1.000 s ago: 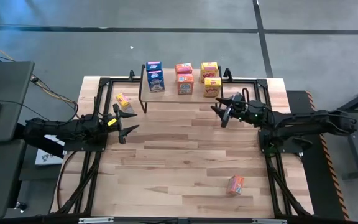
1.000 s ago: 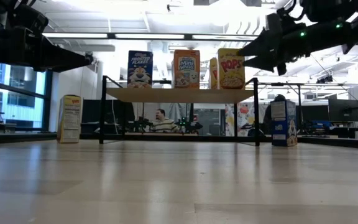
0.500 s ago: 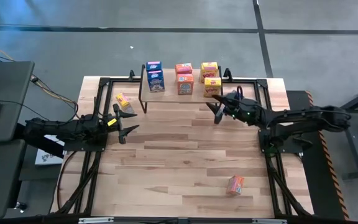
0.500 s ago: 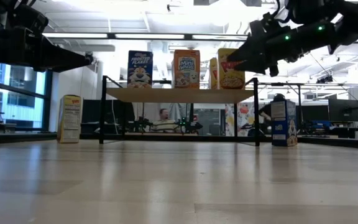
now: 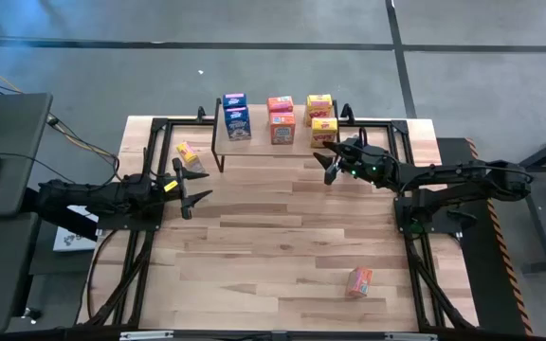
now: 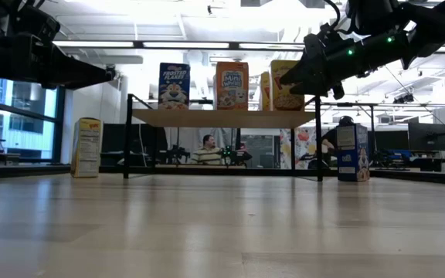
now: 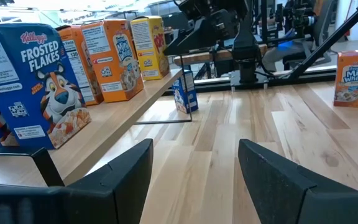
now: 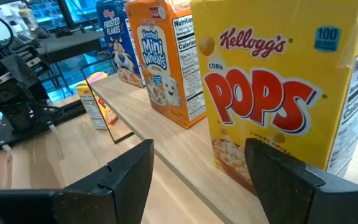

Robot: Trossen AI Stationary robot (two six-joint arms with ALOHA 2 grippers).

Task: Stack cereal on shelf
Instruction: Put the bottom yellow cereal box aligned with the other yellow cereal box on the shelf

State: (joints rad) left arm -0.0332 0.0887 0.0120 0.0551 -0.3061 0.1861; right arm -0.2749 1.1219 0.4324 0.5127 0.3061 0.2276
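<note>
- Shelf point(image 5: 275, 144): a pale wood plank on thin black metal legs, standing at the far edge of the wooden table point(image 5: 273, 246). It is carrying six small printed cardboard boxes in two rows: blue boxes point(image 5: 236, 122) at the left end, orange boxes point(image 5: 282, 128) in the middle, yellow boxes point(image 5: 324, 131) at the right end.
- My right gripper point(image 5: 331, 162): I am holding it just in front of the shelf's right end, its dark flat fingers point(image 8: 129, 171) standing apart and gripping nothing, facing the glossy front of the yellow corn-pops box point(image 8: 272, 99).
- My left gripper point(image 5: 193, 187): I am keeping it over the left part of the table, fingers point(image 7: 126, 165) apart and empty, pointing along the shelf front.
- Loose yellow box point(image 5: 188, 152): sitting on the table just left of the shelf.
- Loose blue box point(image 7: 184, 91): standing upright on the table by the shelf's right leg.
- Loose orange box point(image 5: 359, 280): standing upright near the table's front right, well apart from the shelf.
- A person point(image 6: 207, 147) is sitting in the room behind.
</note>
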